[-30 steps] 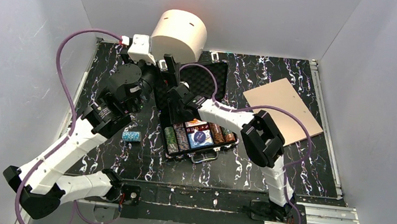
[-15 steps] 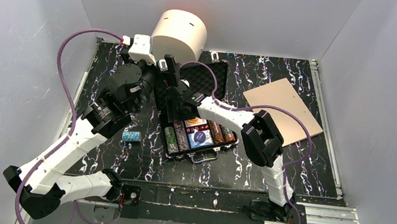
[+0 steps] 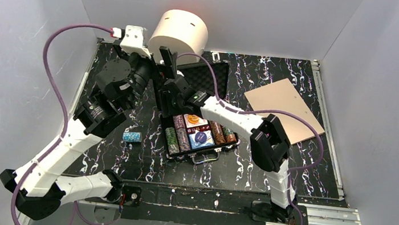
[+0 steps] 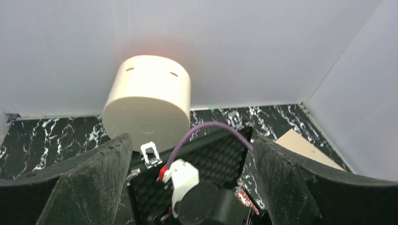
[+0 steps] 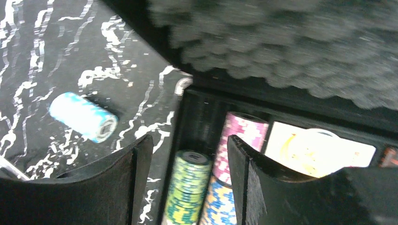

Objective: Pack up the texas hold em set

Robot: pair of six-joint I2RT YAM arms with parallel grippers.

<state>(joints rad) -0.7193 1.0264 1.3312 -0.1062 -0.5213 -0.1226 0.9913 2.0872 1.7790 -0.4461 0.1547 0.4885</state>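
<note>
Chips loose, case open: handling notes

Found at table centre: small black ribbed briefcase (image 3: 206,158), open, foam-lined lid (image 4: 216,159) tilted up on far side, striped chip stacks and card decks bedded inside. Left out: pale blue striped poker-chip stack (image 5: 83,117), lying on its side just left of case. Likely dense, hard and slick, prone to rolling or splitting into discs; best pinched end to end. Lid probably light and stiff; best pushed at latch edge. Left gripper (image 4: 190,140) spread wide, empty, above lid. Right gripper (image 5: 187,140) parted, clasping nothing, over case's far left corner.
</note>
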